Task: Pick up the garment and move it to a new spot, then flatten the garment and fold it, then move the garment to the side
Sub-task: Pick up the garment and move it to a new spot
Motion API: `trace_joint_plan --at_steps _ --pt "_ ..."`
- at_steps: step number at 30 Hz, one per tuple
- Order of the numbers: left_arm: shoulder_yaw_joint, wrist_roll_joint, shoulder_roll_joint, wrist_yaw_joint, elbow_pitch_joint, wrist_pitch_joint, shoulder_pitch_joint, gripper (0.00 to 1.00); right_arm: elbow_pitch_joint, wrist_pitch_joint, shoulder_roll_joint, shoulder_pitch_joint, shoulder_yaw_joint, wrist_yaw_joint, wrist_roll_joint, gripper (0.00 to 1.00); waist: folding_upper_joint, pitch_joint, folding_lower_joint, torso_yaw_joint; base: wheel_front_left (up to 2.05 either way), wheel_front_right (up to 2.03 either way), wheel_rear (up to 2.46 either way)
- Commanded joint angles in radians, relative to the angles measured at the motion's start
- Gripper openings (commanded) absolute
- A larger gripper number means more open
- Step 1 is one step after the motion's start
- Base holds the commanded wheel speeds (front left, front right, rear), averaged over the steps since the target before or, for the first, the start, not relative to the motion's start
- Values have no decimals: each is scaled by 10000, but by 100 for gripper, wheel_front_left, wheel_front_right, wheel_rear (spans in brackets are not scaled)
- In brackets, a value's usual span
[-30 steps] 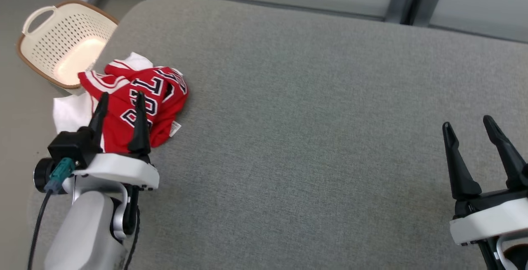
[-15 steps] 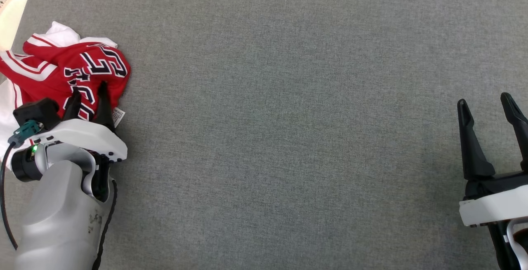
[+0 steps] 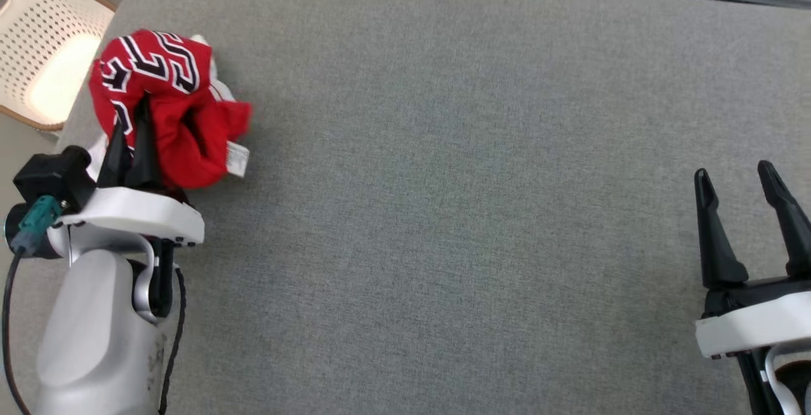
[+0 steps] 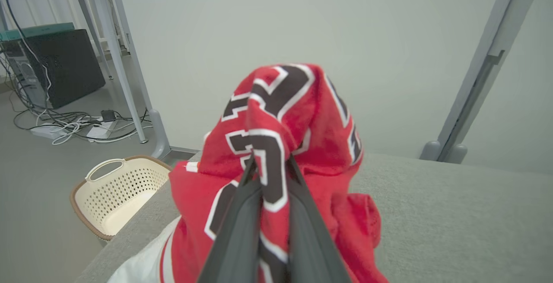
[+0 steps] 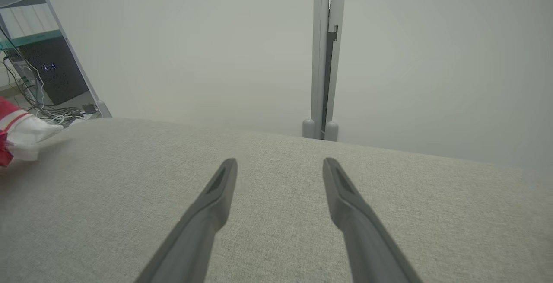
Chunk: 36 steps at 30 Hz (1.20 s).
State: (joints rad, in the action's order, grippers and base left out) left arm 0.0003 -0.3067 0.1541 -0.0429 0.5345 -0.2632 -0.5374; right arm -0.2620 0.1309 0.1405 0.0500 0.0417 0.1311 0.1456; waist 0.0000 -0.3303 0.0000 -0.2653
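The first step looked to be in hand: picking the garment up so it could go to a new spot. The left fingers [image 4: 242,218] were pressed together on a fold of the garment [image 4: 298,119], a red jersey with dark, white-edged numbers. They pinched it right at the print. The cloth stood bunched above and around them in a loose lump.

In the head view the garment [image 3: 171,104] sat at the corner of the grey table [image 3: 443,180] nearest the basket [image 3: 25,28]. The basket stood on the floor just beyond that corner. A white part of the jersey trailed low on the basket side. I could not tell whether all of the cloth had cleared the table.

The right fingers [image 3: 713,237] were spread wide and held nothing. They hung over the table well apart from the basket and the garment, toward the opposite side.

As I judged it, the next move called for carrying the lump away from the basket toward the open middle of the table. It would need to be high enough that the trailing white part did not drag or catch on the table's edge. A single pinch on a bunch could slip, so a steady carry seemed wise. Once the garment was set down, the right fingers would likely have to take a second hold to spread the jersey flat.
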Motion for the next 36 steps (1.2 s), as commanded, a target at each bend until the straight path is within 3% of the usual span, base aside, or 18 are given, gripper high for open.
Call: trace_joint_plan --at_steps 1,10,19,25,34,35,36 --pt "0 120 34 46 -345 -18 286 0 70 -101 -38 -124 -54 -7 48 100 0 543 0 119 0 0 0" --pt "-829 559 -334 273 -2996 635 2771 0 392 -218 -121 -683 -293 -6 168 100 0 1609 0 799 0 0 0" --pt "-1856 548 -661 270 -4820 1620 3926 0 252 -305 -286 -730 -276 -6 202 100 0 1398 0 1732 0 0 0" --pt "-3307 686 -909 -181 -4549 1981 2742 0 202 -487 -455 -350 -297 -6 297 100 0 445 0 2899 0 0 0" --pt "-5216 912 -990 -598 -2600 1823 591 1 845 -1253 -807 1 -279 -4 647 100 0 -778 0 4528 0 0 0" --pt "-5363 913 -991 -613 -2388 1775 459 33 936 -1345 -826 11 -270 -4 678 100 0 -847 0 4616 0 0 0" --pt "-5462 891 -995 -615 -2237 1656 330 82 1034 -1428 -841 44 -287 -4 704 100 0 -898 0 4681 0 0 0"
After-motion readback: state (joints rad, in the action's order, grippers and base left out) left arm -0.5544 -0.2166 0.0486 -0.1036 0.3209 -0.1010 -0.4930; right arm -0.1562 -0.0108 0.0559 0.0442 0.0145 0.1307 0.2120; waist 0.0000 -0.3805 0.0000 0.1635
